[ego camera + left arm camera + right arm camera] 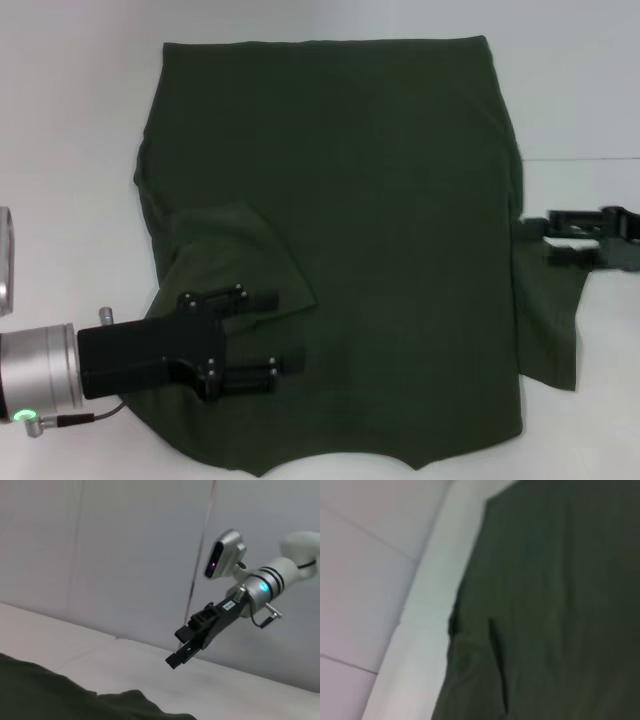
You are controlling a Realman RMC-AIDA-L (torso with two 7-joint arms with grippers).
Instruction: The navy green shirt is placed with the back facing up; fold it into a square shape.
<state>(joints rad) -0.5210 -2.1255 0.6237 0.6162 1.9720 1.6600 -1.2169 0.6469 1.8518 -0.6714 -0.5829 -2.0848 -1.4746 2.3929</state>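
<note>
The navy green shirt (380, 220) lies spread flat on the white table (70, 120) and fills most of the head view. Its left sleeve (235, 255) is folded inward onto the body. Its right sleeve (548, 320) still lies out to the side. My left gripper (262, 336) is open and empty, hovering over the shirt's near left part, just beside the folded sleeve. My right gripper (565, 237) is open and empty at the shirt's right edge, above the right sleeve. It shows in the left wrist view (181, 647), raised off the table. The shirt also shows in the left wrist view (45, 692) and the right wrist view (555, 605).
The white table extends around the shirt on the left, the far side and the right (590, 90). A pale wall (125, 555) stands behind the table. The shirt's neckline comes close to the bottom edge of the head view.
</note>
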